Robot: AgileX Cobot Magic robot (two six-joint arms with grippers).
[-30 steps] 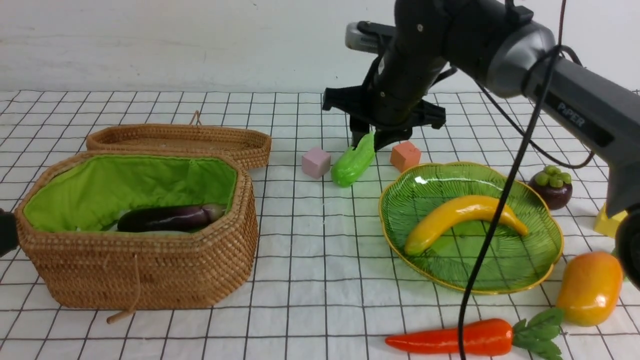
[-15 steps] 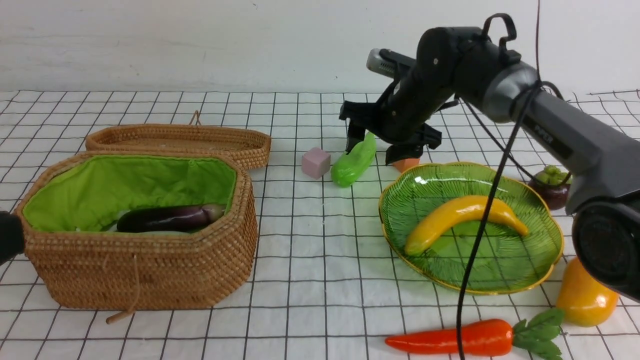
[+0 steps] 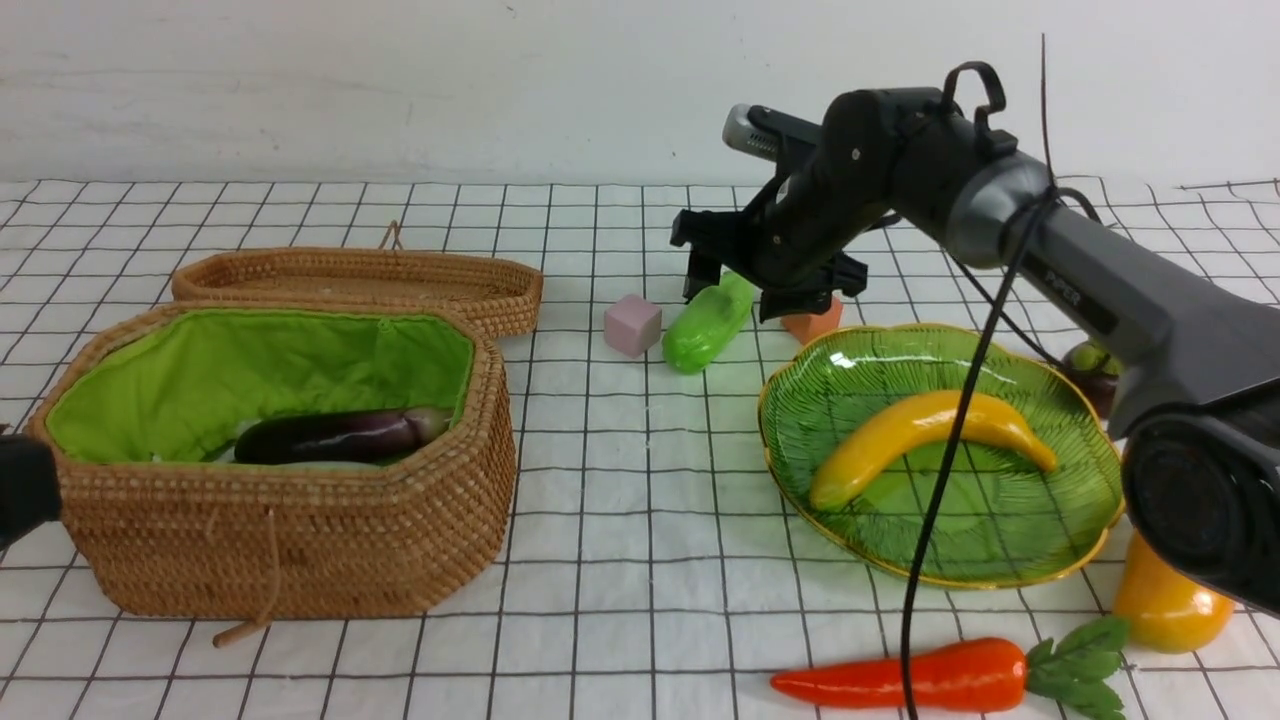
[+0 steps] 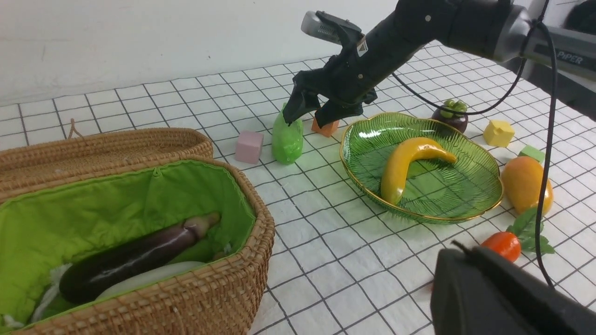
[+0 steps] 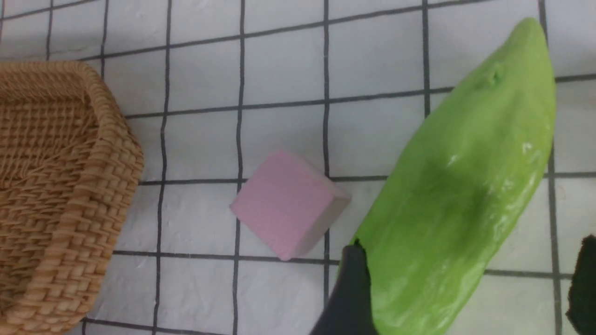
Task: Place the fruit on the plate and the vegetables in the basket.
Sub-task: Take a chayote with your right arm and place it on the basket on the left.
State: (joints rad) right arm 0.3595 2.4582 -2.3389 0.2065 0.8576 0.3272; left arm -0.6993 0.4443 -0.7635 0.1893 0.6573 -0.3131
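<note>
Gourd [image 3: 708, 325] — light green and ridged — lies on the table [image 3: 620, 560] just above the middle of the front view, between a pink cube [image 3: 632, 325] and an orange cube [image 3: 815, 325]. The right end effector [image 3: 745, 292] stands wide open over its far tip, one finger on each side, gripping nothing. Whether a finger touches the gourd cannot be told.

At the left of the frame the basket [image 3: 290, 540] holds the eggplant [image 3: 330, 437], and the left wrist view shows the white radish [image 4: 149, 278] beside it.

At the right, the banana [image 3: 920, 435] lies on the plate [image 3: 1010, 560]. The mangosteen [image 3: 1085, 365] sits just behind the plate, partly hidden by the arm. The mango [image 3: 1165, 600] is at the plate's lower right and the carrot [image 3: 920, 677] along the bottom edge — all three on the table.

The left end effector [image 3: 18, 490], at the frame's left edge beside the basket, is closed, with nothing seen in its grip.
</note>
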